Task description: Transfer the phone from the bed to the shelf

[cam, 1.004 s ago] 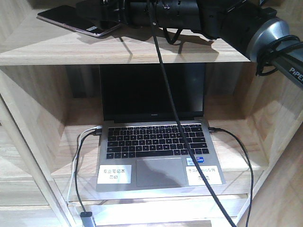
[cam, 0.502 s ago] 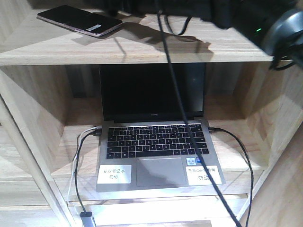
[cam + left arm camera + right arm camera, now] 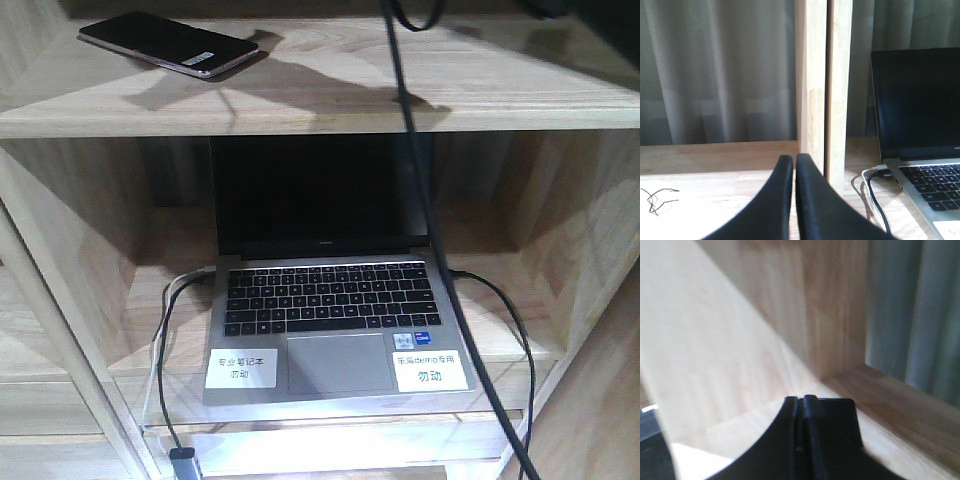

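The phone [image 3: 165,45] lies flat on the top board of the shelf [image 3: 330,105], at its left end, with the white sticker facing up and nothing touching it. Neither gripper shows in the front view. In the right wrist view my right gripper [image 3: 800,399] is shut and empty above the pale board, and the phone [image 3: 837,420] shows as a dark flat rectangle just beyond its tips. My left gripper [image 3: 794,157] is shut and empty, low over a shelf board, left of a wooden upright [image 3: 822,90]. The bed is out of view.
An open grey laptop [image 3: 325,310] fills the compartment below the phone, with cables [image 3: 165,330] plugged in on both sides. A black arm cable [image 3: 440,250] hangs down across the front. Grey curtain [image 3: 720,70] hangs behind the shelf. The laptop [image 3: 920,105] stands right of the upright.
The right arm and gripper, which lay over the phone on the top board a second ago, have pulled up and right out of the front view. The phone stays where it was.
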Controlling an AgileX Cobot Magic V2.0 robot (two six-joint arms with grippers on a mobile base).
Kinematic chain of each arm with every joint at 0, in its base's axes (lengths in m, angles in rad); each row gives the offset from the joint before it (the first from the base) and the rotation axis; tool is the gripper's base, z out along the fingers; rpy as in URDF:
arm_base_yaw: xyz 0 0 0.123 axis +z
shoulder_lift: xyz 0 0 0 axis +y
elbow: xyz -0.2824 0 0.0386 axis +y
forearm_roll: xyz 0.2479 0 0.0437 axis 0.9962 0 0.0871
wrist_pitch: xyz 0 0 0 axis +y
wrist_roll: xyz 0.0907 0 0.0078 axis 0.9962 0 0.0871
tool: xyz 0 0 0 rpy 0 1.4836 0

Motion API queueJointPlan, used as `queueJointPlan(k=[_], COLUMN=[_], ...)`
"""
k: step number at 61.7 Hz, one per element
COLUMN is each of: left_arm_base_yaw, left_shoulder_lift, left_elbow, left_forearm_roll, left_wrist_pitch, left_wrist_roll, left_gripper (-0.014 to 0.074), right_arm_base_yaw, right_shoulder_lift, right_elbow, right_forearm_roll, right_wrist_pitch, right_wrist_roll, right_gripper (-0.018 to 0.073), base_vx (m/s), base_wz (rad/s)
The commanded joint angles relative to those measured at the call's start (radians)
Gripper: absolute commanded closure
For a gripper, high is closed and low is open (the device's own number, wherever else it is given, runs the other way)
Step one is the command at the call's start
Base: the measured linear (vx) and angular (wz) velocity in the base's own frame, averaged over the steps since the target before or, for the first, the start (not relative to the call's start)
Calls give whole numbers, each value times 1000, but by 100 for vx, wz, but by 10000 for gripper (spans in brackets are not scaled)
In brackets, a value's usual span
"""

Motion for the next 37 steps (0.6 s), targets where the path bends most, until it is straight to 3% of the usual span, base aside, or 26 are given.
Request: queueJointPlan(k=[1,21,37], left_arm_base_yaw=[2,2,2], left_shoulder_lift=[-6,-6,-6], left_elbow=[-25,-25,-25], left_forearm_roll=[-10,-10,-10], left_wrist_pitch=[-76,-76,-76], left_wrist_roll=[-9,-9,-9], left_gripper=[595,595,595], right_arm_base_yaw=[-3,-3,-3], right_shoulder_lift=[-108,-404,-665], right_elbow=[57,470,813], right_forearm_roll=[18,11,11], right_wrist_pitch=[-58,-274,-452], right_wrist_roll=[-3,-87,-89], right_gripper=[564,564,564], base_vx=[0,0,0], base_wz=[0,0,0])
